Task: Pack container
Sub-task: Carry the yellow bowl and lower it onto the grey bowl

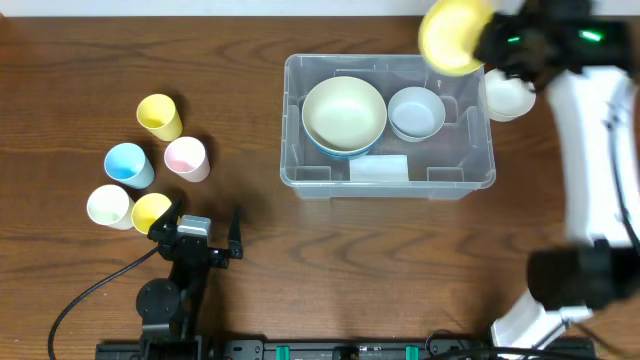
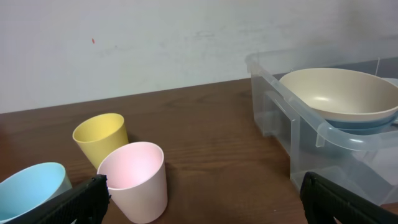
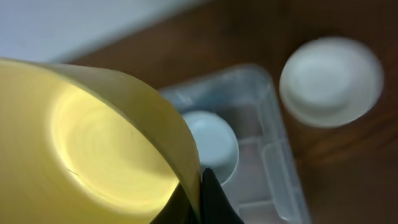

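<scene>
Cups stand in a group at the left of the table [image 1: 300, 260]. A yellow cup [image 1: 158, 116] is farthest back, a blue cup [image 1: 128, 164] and a pink cup [image 1: 186, 157] come in front of it, and a white cup [image 1: 109, 206] and a second yellow cup [image 1: 150, 210] are nearest to the arm base. All are upright. The left gripper [image 1: 200, 228] hovers well above the table, just beside the second yellow cup. Its jaws are spread wide and grasp nothing.

The container [image 1: 292, 130] rests flat on the middle of the table, well apart from the cups, with its opening upward. Its long axis runs left to right, along the near edge of the table. A white label [image 1: 378, 168] lies by its near long wall. A large cream bowl [image 1: 344, 110] fills its left half and sits on a blue bowl [image 1: 335, 153]. Just beside them to the right is a small pale bowl [image 1: 416, 112]. The near right part of the floor is bare.

Above the far right corner of the container hangs a yellow bowl [image 1: 452, 35], strongly tilted. The right gripper [image 3: 200, 198] is clenched on its rim. Below and to the right, a white bowl [image 1: 508, 97] stands on the table just outside the right short wall. I cannot tell if it touches the wall.
</scene>
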